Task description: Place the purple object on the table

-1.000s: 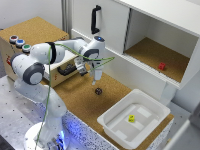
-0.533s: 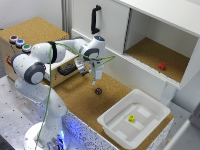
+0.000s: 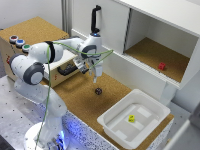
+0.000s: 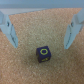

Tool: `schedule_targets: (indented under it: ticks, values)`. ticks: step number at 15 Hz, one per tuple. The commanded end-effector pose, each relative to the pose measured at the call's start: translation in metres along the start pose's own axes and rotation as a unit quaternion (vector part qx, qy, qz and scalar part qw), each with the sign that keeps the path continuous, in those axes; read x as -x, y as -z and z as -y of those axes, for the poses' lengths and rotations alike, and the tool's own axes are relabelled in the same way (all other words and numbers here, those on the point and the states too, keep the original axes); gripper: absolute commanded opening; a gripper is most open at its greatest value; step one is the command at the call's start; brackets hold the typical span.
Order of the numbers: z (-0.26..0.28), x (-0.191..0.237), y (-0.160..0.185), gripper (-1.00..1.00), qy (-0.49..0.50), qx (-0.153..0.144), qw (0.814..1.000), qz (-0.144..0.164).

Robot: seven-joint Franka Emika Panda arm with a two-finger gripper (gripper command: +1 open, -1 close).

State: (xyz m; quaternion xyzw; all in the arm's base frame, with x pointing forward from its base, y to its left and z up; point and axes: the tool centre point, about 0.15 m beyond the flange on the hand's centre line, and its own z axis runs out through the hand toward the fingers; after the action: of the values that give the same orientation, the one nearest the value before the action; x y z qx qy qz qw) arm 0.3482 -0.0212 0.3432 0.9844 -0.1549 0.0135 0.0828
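Note:
The purple object (image 3: 98, 91) is a tiny dark piece lying on the brown cork table (image 3: 80, 102), between the arm and the white tub. In the wrist view it (image 4: 43, 54) shows as a dark cube with a yellow ring on top. My gripper (image 3: 95, 77) hangs above it, a little toward the exterior view's left. Its jaws are open and empty; in the wrist view the gripper (image 4: 41, 44) has its two fingers (image 4: 10, 32) spread wide on either side of the piece, clear of it.
A white tub (image 3: 134, 117) holding a small yellow piece (image 3: 131, 119) stands at the exterior view's right. A white cabinet has a small red block (image 3: 161, 66) on its cork shelf. A cork-topped wooden box (image 3: 30, 35) with coloured buttons stands at the exterior view's left.

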Motion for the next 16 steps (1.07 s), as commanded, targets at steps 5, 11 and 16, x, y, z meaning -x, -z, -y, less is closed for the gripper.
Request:
schedule_targets:
  ticks: [5, 11, 16]
  values:
    - [-0.018, 0.016, -0.046, 1.0, 0.086, -0.078, 0.99, -0.081]
    - [-0.02, 0.012, -0.05, 1.0, 0.1, -0.066, 0.99, -0.08]
    - [-0.009, 0.004, -0.062, 1.0, 0.159, -0.015, 0.986, -0.05]
